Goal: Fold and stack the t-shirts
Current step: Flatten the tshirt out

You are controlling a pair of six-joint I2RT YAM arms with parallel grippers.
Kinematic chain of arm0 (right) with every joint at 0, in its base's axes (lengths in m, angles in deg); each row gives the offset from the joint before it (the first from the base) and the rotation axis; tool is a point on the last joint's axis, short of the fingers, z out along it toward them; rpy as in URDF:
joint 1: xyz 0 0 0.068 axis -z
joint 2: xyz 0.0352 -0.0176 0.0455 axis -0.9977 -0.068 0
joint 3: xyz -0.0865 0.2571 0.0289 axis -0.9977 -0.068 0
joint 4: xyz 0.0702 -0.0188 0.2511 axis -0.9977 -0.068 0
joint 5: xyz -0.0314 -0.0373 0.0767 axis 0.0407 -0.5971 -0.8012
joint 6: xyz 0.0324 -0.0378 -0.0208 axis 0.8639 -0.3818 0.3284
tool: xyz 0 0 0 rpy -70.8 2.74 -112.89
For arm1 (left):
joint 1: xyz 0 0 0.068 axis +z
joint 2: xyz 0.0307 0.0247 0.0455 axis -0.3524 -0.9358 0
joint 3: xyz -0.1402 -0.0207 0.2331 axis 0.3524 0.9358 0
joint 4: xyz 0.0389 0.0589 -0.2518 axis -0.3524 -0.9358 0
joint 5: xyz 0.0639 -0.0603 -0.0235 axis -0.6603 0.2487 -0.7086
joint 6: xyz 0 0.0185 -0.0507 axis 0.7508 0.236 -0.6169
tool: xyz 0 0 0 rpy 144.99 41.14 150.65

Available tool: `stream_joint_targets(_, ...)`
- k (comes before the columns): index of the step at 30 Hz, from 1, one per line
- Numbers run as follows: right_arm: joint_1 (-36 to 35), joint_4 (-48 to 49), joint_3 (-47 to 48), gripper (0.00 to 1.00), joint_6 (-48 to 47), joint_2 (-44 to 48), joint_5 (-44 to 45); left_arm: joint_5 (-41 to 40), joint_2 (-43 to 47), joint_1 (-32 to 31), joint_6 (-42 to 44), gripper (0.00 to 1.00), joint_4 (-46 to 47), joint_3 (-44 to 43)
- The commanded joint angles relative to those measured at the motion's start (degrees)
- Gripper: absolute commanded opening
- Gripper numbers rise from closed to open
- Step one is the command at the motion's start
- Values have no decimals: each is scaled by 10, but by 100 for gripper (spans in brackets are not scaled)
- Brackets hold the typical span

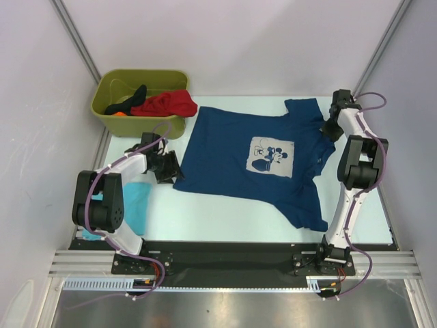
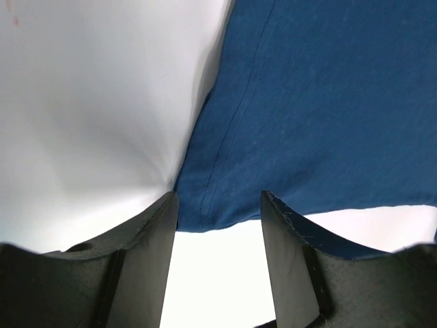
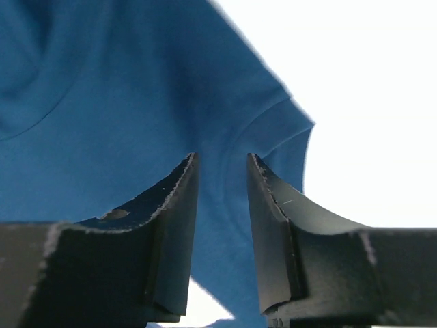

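Navy tee (image 1: 225, 140) w/ a cartoon print (image 1: 272, 158) lies flat in the mid of the white table (image 1: 225, 220). L gripper (image 1: 167, 166) sits at its lower-left corner. Its jaws are abt half open, w/ the hem corner btwn them, not pinched. R gripper (image 1: 332, 128) is at the upper-right sleeve. Its jaws are a bit apart over the cloth, not squeezing it. Turquoise tee (image 1: 138, 205) lies lower left, partly under the L arm (image 1: 102, 201). Red tee (image 1: 167, 104) & black tee (image 1: 135, 94) are in the green bin (image 1: 140, 124), upper left.
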Motion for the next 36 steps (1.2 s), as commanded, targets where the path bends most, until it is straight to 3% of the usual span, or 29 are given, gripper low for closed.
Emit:
stream_joint_targets(1, 20, 2, 21, 39, 5, -7, 14, -3, 31, 3, -9, 57, 1, 15)
stream_joint_targets(18, 62, 30, 36, 42, -6, -79, -45, -10, 28, 3, -24, 57, -1, 13)
stream_joint_targets(21, 70, 35, 48, 36, -12, -91, -36, -11, 26, 3, -27, 57, -2, 10)
stream_joint_targets(25, 85, 38, 81, 1, -26, -115, -38, -13, 24, 3, -30, 57, -5, 11)
stream_joint_targets(36, 84, 86, 243, 0, -134, -212, -50, -8, 30, -1, -49, 57, -5, 30)
